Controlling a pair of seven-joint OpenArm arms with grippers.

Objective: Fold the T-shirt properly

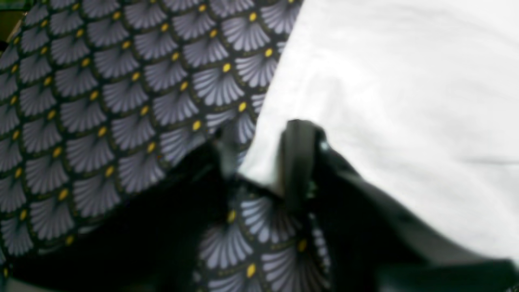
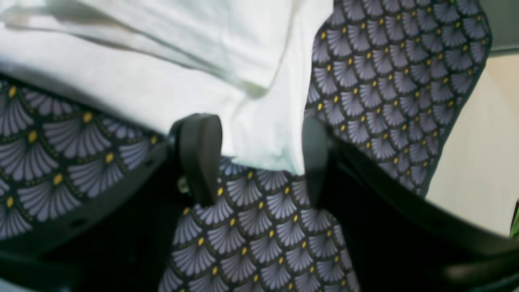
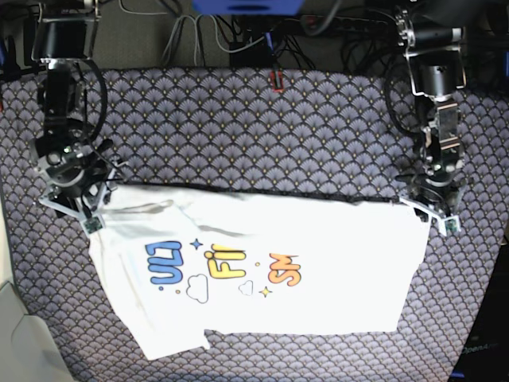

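base view: t-shirt [image 3: 262, 270] print partly folded under; left gripper [image 1: 259, 162] state unclear, right gripper [image 2: 255, 158] apart.

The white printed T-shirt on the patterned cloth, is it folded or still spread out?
Partly folded: the white printed T-shirt has one straight fold along its far edge, cutting off the print; the rest lies flat on the patterned cloth.

The large white short-sleeved cotton T-shirt [image 3: 262, 274] lies flat on the worktop covered in dark fan-patterned cloth [image 3: 238, 127], folded over along its far edge so that only the lower part of the print shows. Visible on it are cut-off blue, yellow and orange letters with small clouds and stars. One sleeve spreads toward the worktop's near left corner.
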